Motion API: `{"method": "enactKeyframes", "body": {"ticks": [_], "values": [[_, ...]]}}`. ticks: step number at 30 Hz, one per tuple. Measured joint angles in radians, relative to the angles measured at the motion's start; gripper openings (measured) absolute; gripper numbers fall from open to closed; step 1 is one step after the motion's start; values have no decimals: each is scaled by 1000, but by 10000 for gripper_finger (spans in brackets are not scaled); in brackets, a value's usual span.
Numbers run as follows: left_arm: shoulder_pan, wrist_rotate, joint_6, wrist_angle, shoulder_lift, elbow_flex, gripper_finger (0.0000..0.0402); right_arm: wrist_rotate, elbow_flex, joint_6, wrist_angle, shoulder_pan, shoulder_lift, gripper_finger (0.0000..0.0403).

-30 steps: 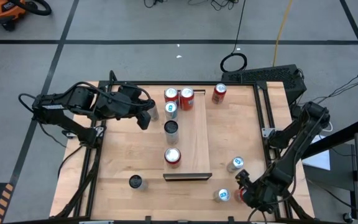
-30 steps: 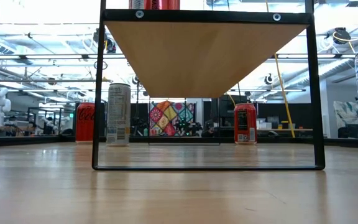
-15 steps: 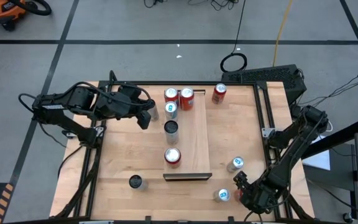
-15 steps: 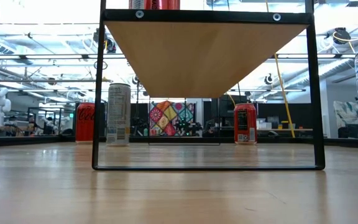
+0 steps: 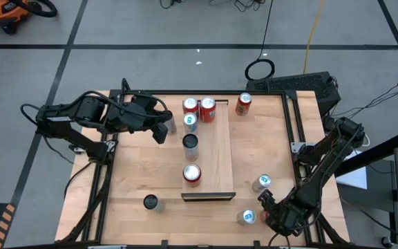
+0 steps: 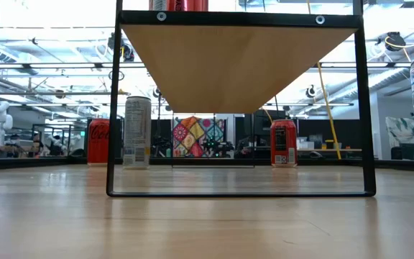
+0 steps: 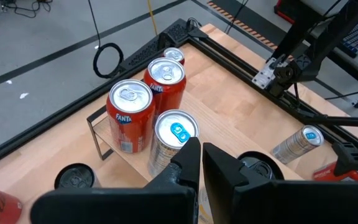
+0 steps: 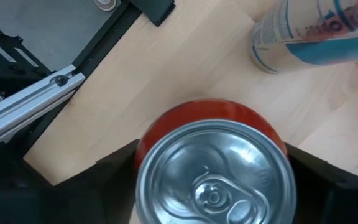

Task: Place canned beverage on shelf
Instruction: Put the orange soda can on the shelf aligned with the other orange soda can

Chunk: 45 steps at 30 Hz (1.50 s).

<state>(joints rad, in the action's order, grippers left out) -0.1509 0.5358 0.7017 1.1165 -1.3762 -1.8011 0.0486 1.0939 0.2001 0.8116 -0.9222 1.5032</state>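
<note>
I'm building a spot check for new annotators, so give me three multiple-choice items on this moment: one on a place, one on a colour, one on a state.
1. Where on the table is the right tool?
A. Left edge
B. Right edge
C. Middle

2. What colour is the can at the right tool?
A. Red
B. Silver
C. Black

3. How is the left tool?
A. Wide open
B. Holding a can
C. Shut and empty

Key:
1 B: the high view shows it low by the right edge, next to a silver can.
2 A: the right wrist view shows red sides under a silver top.
3 C: the left wrist view shows its fingers nearly together with nothing between them.
</note>
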Motion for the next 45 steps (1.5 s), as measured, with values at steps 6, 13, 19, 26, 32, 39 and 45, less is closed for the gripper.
{"method": "enactKeyframes", "body": {"ticks": [6, 13, 19, 26, 32, 39, 45], "values": [[0, 0, 0, 0, 0, 0, 22, 1, 1, 1, 1, 0, -6, 267], [0, 0, 0, -9, 0, 0, 22, 5, 42, 48, 48, 0, -61, 286], [0, -10, -1, -70, 0, 0, 22, 5, 132, 53, 141, 0, -124, 277], [-26, -12, -49, -208, 0, 0, 26, 3, 286, 50, 225, 1, -181, 278], [-50, -13, -145, -387, 0, 0, 28, -12, 438, 50, 293, 18, -196, 278], [-66, -81, -294, -667, 0, 0, 28, -108, 634, -5, 365, 87, -197, 278], [-66, -141, -394, -838, -12, 0, 36, -181, 779, -81, 393, 182, -197, 278]]}}
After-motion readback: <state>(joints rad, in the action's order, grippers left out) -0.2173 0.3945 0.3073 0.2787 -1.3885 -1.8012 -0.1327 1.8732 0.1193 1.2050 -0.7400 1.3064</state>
